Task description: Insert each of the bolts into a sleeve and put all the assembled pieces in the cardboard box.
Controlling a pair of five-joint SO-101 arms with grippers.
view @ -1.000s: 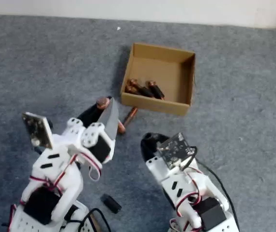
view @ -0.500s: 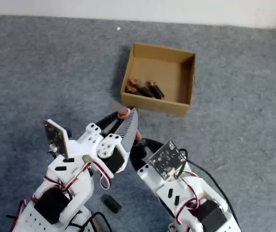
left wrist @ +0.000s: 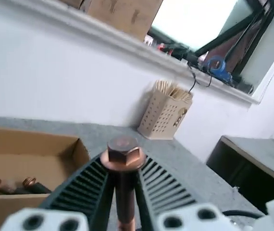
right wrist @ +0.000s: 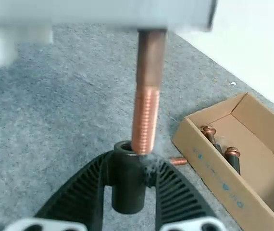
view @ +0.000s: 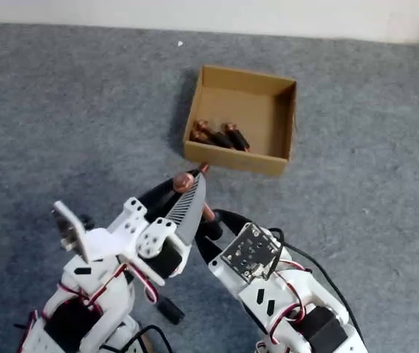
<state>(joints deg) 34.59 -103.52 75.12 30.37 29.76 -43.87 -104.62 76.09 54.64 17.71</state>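
My left gripper (view: 184,193) (left wrist: 122,166) is shut on a copper bolt (view: 183,179) (left wrist: 123,159), head up, shaft pointing down. My right gripper (view: 211,222) (right wrist: 130,163) is shut on a black sleeve (right wrist: 127,180) held upright just below it. In the right wrist view the bolt's (right wrist: 146,110) threaded tip rests at the sleeve's open mouth, slightly off to one side. The cardboard box (view: 279,95) (right wrist: 209,149) (left wrist: 41,144) lies beyond both grippers, with several assembled pieces (view: 218,135) (right wrist: 223,149) (left wrist: 9,185) along its near wall.
A loose copper bolt (view: 203,168) (right wrist: 178,161) lies on the grey carpet just in front of the box. A loose black sleeve (view: 169,309) sits on the carpet between the two arm bases. Open carpet spreads to the left and right of the box.
My left arm swung right with the bolt and brought it over my right gripper. My right arm turned toward it, lifting the sleeve under the bolt's tip.
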